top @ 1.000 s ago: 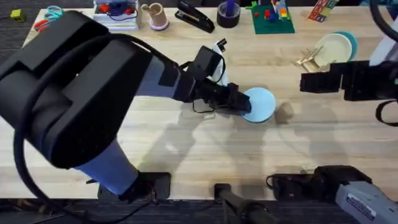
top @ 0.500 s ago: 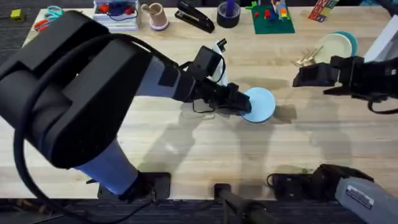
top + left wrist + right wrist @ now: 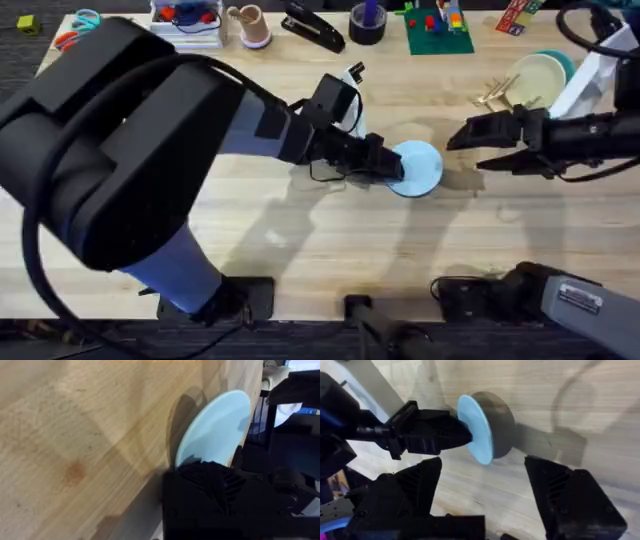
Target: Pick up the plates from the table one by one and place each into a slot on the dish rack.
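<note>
Presently, 1 pale blue plate [image 3: 416, 167] is held tilted above the table [image 3: 300, 250] by the left hand [image 3: 388, 168]. The right hand [image 3: 462, 147] is spread wide nearby; a mistimed handover risks a drop.

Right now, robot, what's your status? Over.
Left gripper shut on pale blue round plate, lifted. Right gripper open, beside it. Nothing between.

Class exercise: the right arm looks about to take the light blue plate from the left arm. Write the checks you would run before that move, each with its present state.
1. Left gripper clamped on light blue plate: ok.
2. Plate lifted off the table, tilted on edge: ok.
3. Right gripper open: ok.
4. Right gripper's fingers either side of the plate's rim: not ok, short of it.
5. Free slot in dish rack, which holds a cream plate: cannot tell.
</note>
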`<move>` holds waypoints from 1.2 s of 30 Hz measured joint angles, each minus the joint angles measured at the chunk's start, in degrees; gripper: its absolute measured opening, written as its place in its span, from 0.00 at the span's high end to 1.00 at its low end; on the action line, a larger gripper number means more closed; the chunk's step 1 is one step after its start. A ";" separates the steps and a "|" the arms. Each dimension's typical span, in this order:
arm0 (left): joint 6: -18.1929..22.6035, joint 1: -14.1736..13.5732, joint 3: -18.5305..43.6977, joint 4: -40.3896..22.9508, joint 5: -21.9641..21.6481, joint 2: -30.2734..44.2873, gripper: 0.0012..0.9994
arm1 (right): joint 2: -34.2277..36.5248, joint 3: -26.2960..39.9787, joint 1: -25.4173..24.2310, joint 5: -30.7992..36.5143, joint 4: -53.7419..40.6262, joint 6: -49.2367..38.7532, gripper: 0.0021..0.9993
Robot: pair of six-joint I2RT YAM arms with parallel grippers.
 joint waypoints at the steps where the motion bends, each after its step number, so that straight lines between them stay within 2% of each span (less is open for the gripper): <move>1: 0.00 0.00 0.00 0.00 0.00 0.00 0.96 | 0.47 -0.07 0.00 -0.39 0.37 -0.08 0.00; 16: 0.00 0.00 0.00 0.00 0.00 0.00 0.96 | 6.67 -4.74 0.42 -1.55 8.09 -0.83 0.01; 36: 0.00 0.00 0.00 -0.02 0.09 0.00 0.96 | 13.52 -5.39 10.51 -1.40 17.06 0.78 0.04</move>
